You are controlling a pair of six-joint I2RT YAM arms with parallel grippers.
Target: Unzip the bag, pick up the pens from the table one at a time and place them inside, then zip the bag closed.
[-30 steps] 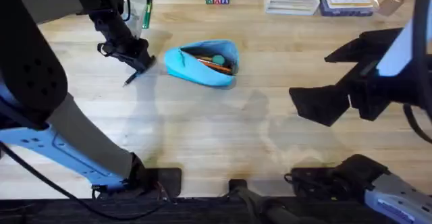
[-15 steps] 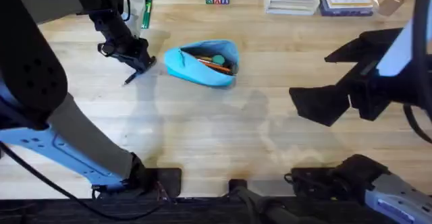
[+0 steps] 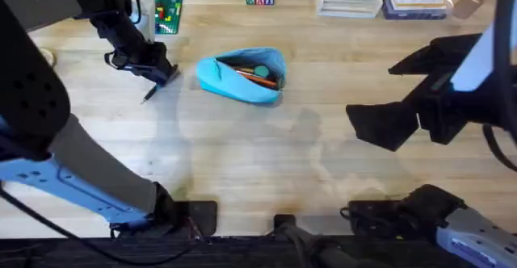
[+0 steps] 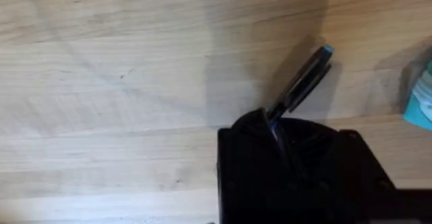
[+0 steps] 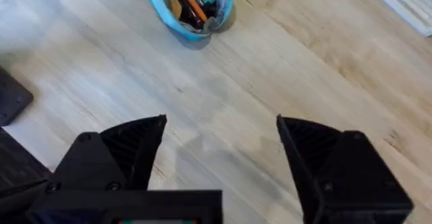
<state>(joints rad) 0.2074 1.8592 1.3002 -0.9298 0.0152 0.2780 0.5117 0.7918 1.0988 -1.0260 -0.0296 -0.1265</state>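
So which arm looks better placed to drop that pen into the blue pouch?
The left. Its gripper is shut on a pen, just beside the open bag. The right gripper is open with nothing between its fingers, farther from the bag, over bare table.

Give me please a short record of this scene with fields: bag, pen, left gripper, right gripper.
bag: light blue pouch, unzipped, lying on the table, items inside
pen: dark pen, held at an angle, left of the bag
left gripper: shut on the pen
right gripper: open, holding nothing, above bare table
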